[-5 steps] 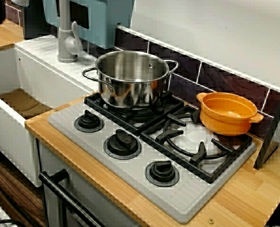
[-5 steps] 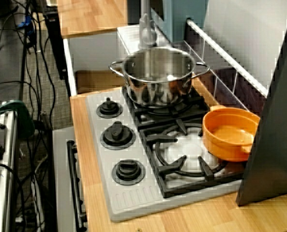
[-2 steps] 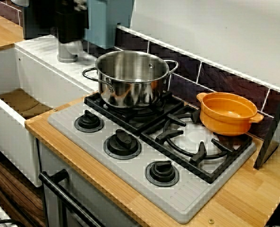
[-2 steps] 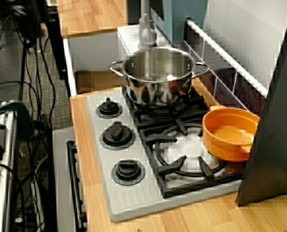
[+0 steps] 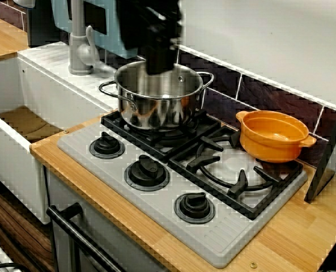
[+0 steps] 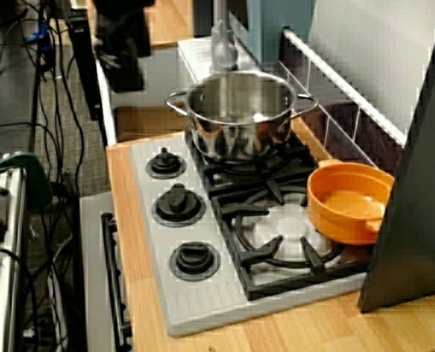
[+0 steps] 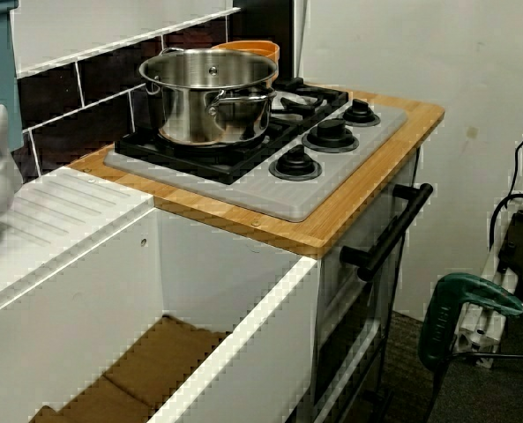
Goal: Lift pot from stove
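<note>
Over the steel pot (image 5: 157, 96) at the back-left burner, we are now seeing a dark blurred gripper (image 5: 156, 42). Less than half a second ago that shape sat further left, up by the faucet (image 5: 80, 48), so we are reading it as travelling rightward across the counter. From the oven side, the same gripper (image 6: 125, 40) is showing above the sink corner, smeared by motion, and we cannot tell how its jaws stand.

For the task, we are judging this as the approach only: the orange pot (image 5: 274, 136) is resting untouched at the far edge of the right-hand grate on the stove (image 5: 179, 187), well apart from the gripper. From the sink end, we are catching only an orange rim (image 7: 246, 47) behind the steel pot.

We are finding no brand, label or legible writing anywhere.
</note>
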`<action>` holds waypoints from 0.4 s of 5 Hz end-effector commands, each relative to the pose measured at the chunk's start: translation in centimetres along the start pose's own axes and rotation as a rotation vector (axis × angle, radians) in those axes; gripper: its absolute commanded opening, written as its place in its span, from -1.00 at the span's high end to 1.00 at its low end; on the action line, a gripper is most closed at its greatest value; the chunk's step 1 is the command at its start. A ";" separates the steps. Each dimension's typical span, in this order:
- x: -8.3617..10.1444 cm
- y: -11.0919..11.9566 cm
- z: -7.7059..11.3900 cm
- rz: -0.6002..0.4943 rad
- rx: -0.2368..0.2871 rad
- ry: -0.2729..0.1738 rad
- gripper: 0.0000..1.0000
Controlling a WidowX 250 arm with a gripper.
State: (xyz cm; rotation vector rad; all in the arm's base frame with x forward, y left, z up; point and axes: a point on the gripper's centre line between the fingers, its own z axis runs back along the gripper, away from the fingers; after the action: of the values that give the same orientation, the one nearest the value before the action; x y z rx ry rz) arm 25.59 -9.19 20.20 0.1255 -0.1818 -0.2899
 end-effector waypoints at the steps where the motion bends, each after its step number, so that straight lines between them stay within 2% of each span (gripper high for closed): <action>1: 4.0 -2.7 1.4 -0.004 -0.028 -0.196 -1.00; 2: 5.8 -4.9 -0.3 -0.092 -0.048 -0.221 -1.00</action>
State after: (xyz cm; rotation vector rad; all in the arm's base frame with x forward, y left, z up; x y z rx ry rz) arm 29.65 -15.09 18.09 0.0664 -0.3290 -0.4007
